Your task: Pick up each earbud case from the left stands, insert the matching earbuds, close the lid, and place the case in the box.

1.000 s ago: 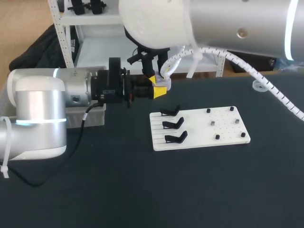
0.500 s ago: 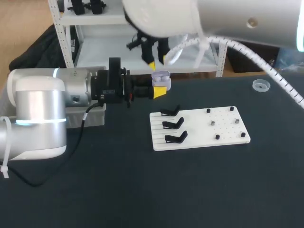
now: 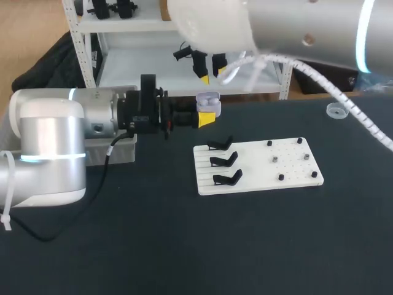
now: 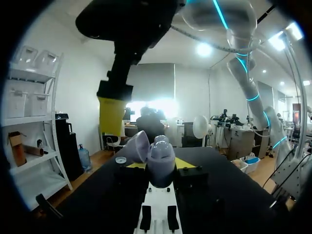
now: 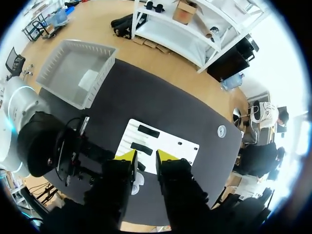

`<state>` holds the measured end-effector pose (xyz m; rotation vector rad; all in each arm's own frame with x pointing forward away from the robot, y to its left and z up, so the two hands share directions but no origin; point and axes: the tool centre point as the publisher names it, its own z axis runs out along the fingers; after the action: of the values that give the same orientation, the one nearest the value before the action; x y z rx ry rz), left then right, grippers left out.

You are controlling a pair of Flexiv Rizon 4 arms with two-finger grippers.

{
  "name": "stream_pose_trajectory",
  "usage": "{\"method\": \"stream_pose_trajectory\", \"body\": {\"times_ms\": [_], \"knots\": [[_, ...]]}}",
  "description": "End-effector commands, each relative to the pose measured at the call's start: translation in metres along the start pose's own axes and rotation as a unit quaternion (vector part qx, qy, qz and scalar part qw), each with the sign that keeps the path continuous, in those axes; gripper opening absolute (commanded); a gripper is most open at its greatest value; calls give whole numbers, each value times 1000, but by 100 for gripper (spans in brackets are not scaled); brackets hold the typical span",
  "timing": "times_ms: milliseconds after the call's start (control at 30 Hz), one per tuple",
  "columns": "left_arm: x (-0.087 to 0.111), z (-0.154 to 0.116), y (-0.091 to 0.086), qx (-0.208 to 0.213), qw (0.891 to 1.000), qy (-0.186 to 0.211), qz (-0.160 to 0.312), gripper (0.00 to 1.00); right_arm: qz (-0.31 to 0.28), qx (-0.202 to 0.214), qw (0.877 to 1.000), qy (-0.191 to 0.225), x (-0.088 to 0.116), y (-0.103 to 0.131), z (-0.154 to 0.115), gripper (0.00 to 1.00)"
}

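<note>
Lavender earbud case (image 3: 208, 99), lid open, gripped by my left hand (image 3: 207, 115).
At its 12 o'clock my right hand (image 3: 212, 69), narrow, empty.

Head view high behind, left wrist level outward, right wrist downward, all sharing white board (image 3: 252, 166)

Black table (image 3: 184, 246) bears white board (image 3: 258, 166), box (image 5: 68, 68), perhaps a lid (image 3: 336, 110).

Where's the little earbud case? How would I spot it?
Find the white board on the dark table. Beyond its left end, the left gripper sticks out sideways, and the earbud case sits pinched between its yellow fingertips. It is small, pale purple, with its lid open, unlike the three black stands on the board.
</note>
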<state>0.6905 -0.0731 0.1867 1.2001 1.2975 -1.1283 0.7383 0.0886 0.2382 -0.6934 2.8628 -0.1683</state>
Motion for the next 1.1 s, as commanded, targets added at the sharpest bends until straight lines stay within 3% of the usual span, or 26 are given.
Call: {"method": "stream_pose_trajectory", "body": {"times_ms": [33, 600, 800, 1100], "knots": [[0, 0, 0, -1, 1000, -1, 0, 0, 2, 0, 999, 32, -6, 1, 9, 24], [0, 0, 0, -1, 1000, -1, 0, 0, 26, -30, 998, 43, 34, 8, 6, 25], [0, 0, 0, -1, 1000, -1, 0, 0, 28, -38, 998, 48, 40, 13, 8, 25], [0, 0, 0, -1, 1000, -1, 0, 0, 81, -75, 994, -16, 40, -14, -38, 34]]}}
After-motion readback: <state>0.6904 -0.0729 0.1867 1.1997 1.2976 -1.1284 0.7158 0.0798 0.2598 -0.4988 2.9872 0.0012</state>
